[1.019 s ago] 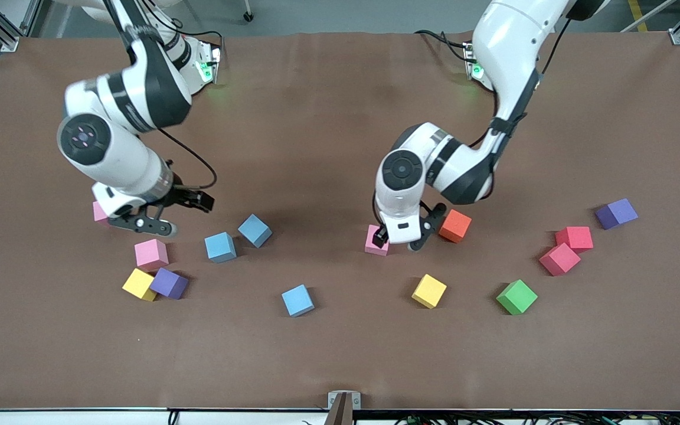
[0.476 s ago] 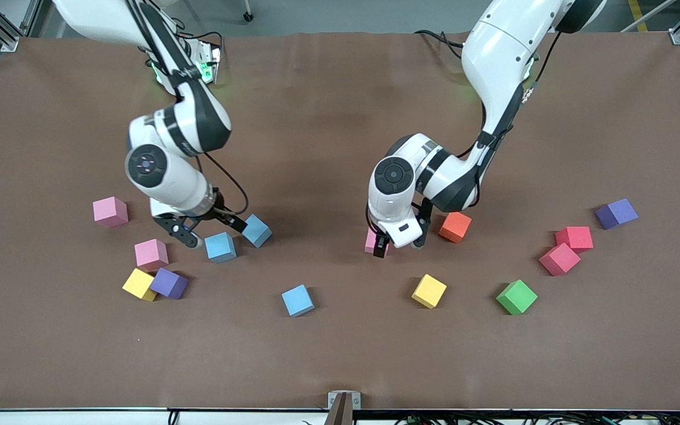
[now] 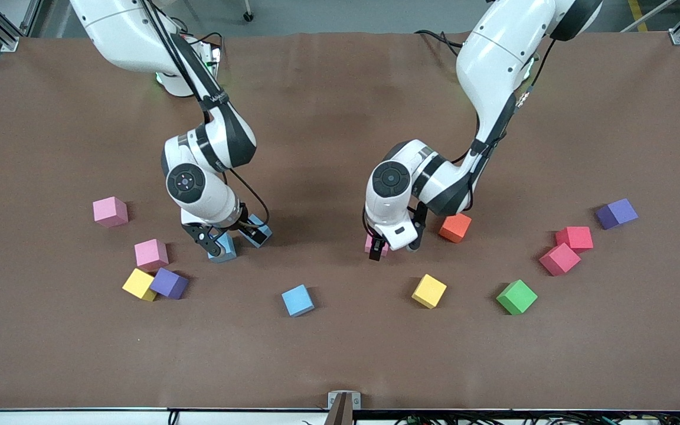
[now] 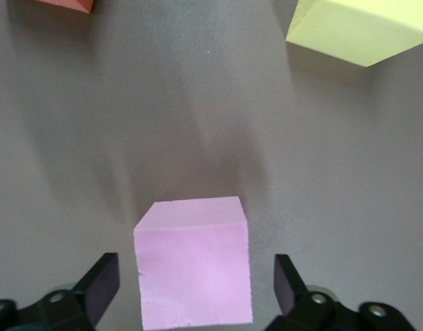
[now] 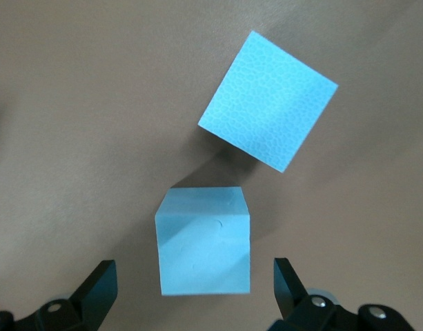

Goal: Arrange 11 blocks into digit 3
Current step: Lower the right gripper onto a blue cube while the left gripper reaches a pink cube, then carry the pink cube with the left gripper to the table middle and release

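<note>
The blocks lie scattered over the brown table (image 3: 340, 366), none of them lined up into a figure yet. Near the middle, a pink block (image 4: 194, 265) sits on the cloth between the spread fingers of the left gripper (image 3: 393, 247), a clear gap showing on either side of it, so nothing is pinched. Just beside that gripper, toward the left arm's end, is the orange block (image 3: 455, 227), and nearer the front camera a yellow block (image 3: 429, 290) and the green block (image 3: 516, 297). Further toward the left arm's end two red blocks (image 3: 567, 248) touch at a corner, with a purple block (image 3: 616, 213) past them. The right gripper (image 3: 229, 241) is low over a pair of light blue blocks, its fingers wide on both sides of one light blue block (image 5: 204, 241) without touching it; the second light blue block (image 5: 268, 99) lies turned at an angle just beside the first. A third light blue block (image 3: 297, 300) sits alone nearer the front camera. Toward the right arm's end are two more pink blocks (image 3: 151, 254), close to each other, and a yellow block (image 3: 138, 284) touching another purple block (image 3: 169, 283).
</note>
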Robot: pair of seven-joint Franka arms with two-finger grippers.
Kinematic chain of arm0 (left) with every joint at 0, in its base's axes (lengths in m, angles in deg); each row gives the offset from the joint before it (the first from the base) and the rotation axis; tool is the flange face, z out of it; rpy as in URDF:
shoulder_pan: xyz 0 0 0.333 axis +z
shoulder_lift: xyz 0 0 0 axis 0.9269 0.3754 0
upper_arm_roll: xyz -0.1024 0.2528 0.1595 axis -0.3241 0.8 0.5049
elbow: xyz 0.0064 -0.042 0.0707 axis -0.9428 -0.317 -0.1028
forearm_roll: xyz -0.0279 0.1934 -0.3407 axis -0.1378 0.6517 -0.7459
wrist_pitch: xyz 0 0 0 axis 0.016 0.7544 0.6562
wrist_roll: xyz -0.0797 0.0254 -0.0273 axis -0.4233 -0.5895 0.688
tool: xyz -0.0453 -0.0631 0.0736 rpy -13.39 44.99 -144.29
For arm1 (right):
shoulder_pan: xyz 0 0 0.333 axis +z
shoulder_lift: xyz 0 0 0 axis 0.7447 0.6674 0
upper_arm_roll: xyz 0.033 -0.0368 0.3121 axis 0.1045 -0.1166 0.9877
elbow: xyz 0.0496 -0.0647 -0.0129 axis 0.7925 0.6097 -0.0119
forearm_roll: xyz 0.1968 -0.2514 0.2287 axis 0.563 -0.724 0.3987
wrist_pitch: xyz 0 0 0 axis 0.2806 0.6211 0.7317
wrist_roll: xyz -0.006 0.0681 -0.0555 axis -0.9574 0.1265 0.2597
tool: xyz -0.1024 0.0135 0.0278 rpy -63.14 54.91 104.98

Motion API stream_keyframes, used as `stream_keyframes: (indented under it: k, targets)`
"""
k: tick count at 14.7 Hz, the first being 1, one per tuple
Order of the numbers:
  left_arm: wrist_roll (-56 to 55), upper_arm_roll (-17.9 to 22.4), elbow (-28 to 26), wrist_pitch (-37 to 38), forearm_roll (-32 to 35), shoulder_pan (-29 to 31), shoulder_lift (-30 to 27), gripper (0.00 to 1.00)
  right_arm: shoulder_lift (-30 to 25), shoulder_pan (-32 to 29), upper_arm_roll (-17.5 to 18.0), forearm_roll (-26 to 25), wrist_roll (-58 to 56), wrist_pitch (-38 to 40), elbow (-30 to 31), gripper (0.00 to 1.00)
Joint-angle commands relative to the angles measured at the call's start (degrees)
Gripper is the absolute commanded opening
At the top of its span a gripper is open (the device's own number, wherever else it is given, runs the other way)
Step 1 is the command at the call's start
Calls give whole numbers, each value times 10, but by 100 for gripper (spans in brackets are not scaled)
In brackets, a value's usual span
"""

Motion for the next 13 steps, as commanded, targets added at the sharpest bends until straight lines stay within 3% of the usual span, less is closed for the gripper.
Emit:
stream_keyframes:
  k: [1,2,4,6,7,8,11,13]
  targets:
    - [-15,5,11,-16,14,-9,19,91,28,10,-6,-7,7,-17,-16,100]
    - [-15,5,11,-17,15,-10,20,83,35,10,-7,-20,7,-18,-15,100]
    - [-5,4,8,-17,19,-10,13,48,45,13,-7,-45,7,-18,-15,100]
    - [16,-2,-9,-10,23,-8,-7,23,49,18,-7,-46,7,-18,-14,100]
    - [33,-10,-31,-10,24,-8,-27,18,52,18,-7,-46,7,-18,-13,96]
    - [60,-20,-48,-10,24,-8,-48,18,54,18,-7,-46,7,-18,-13,86]
    - [192,-55,-153,-18,24,-8,-125,18,54,17,-6,-45,9,-18,-11,43]
    - [265,-83,-202,-30,25,-8,-151,18,47,18,-5,-44,9,-11,-3,28]
